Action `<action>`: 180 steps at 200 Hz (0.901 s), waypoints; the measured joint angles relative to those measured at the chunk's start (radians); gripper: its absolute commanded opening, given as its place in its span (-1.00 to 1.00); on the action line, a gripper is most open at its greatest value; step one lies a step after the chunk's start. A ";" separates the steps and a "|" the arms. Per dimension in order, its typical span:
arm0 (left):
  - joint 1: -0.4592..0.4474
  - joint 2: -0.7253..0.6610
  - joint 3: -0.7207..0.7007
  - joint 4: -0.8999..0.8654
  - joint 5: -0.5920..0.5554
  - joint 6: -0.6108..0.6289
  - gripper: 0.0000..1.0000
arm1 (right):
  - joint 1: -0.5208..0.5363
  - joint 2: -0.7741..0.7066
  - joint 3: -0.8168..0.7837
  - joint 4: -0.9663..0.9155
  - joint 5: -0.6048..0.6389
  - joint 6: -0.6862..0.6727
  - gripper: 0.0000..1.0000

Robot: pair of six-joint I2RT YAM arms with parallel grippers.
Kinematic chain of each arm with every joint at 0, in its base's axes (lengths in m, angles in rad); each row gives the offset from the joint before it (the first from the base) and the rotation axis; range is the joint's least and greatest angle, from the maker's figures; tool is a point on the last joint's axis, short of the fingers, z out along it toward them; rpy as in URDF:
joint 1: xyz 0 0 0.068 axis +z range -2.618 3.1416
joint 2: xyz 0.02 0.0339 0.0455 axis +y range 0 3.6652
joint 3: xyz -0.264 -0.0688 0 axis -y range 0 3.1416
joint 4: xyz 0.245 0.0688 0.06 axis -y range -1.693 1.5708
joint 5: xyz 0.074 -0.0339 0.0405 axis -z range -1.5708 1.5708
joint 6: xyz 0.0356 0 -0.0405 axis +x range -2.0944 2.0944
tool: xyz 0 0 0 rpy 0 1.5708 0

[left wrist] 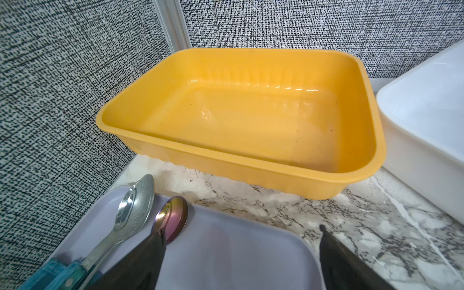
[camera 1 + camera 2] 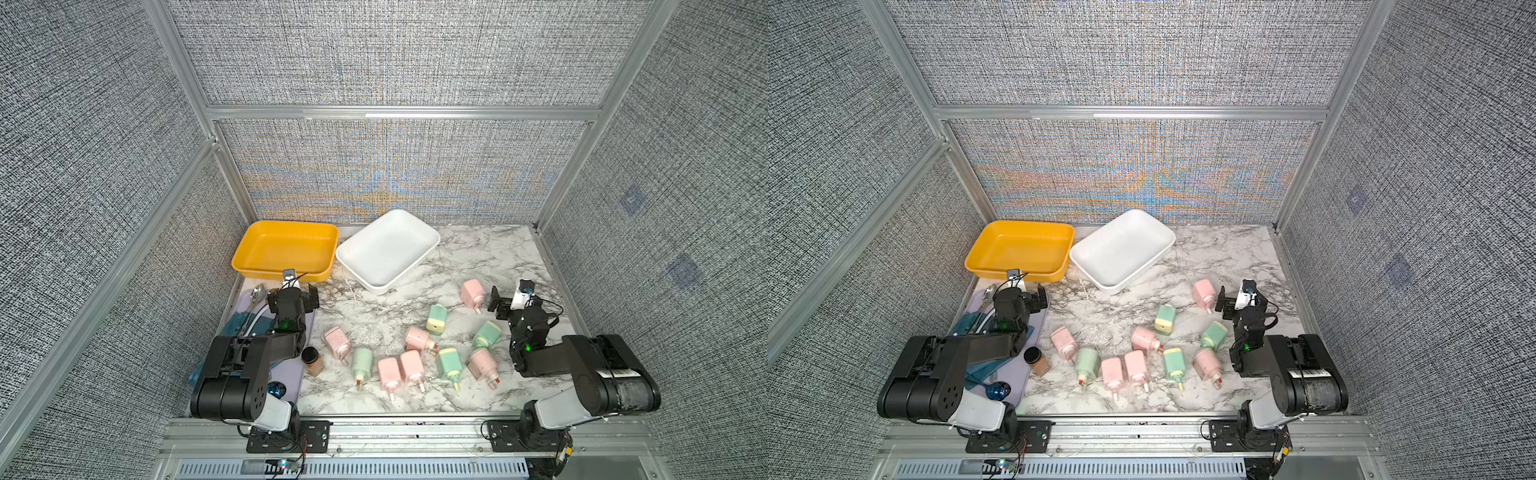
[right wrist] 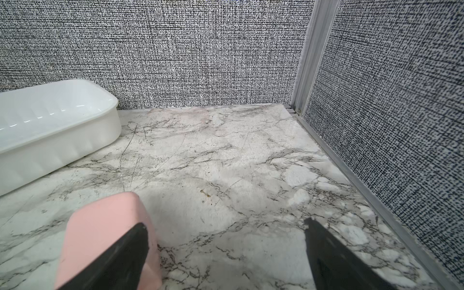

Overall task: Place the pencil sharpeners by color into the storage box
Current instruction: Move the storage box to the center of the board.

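In both top views, all ten pencil sharpeners [image 2: 419, 338] lay on the marble table [image 2: 478, 249], six pink and four green, scattered from its centre toward four o'clock. The yellow box [image 2: 286, 247] at eleven o'clock and the white box [image 2: 388, 249] at twelve stood empty. By my reading no sorting was done and all ten were left to place. The left gripper [image 2: 311, 297] hung at nine o'clock over a lavender tray [image 2: 293, 376]. The right gripper [image 2: 498, 305] hung at three o'clock, just beside the farthest pink sharpener [image 2: 472, 292].

The left wrist view showed its jaws spread wide with nothing between them, above the tray's bare floor. Two spoons [image 1: 135, 208] lay beside one finger, and the bare yellow box stood ahead.

The right wrist view showed jaws wide too, gripping nothing. That pink sharpener sat outside one finger [image 3: 120, 256]; whether it touched, I could not tell.
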 measured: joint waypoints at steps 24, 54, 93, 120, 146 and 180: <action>0.000 0.000 0.000 0.000 0.000 0.000 0.98 | 0.000 0.000 0.000 0.000 0.000 0.000 0.98; 0.000 0.000 0.000 0.000 0.000 0.000 0.98 | 0.000 0.000 0.000 0.000 0.000 0.000 0.98; 0.000 -0.001 -0.002 0.000 0.000 0.000 0.98 | 0.000 0.000 0.001 -0.001 0.000 0.000 0.98; -0.001 -0.030 -0.013 0.006 -0.004 0.000 0.98 | 0.000 -0.050 0.047 -0.087 0.028 0.012 0.98; -0.009 -0.039 -0.040 0.022 -0.015 0.000 0.98 | 0.000 -0.162 0.127 -0.222 0.095 0.034 0.98; -0.010 -0.092 -0.037 -0.006 -0.014 0.009 0.98 | 0.004 -0.327 0.190 -0.388 0.130 0.050 0.98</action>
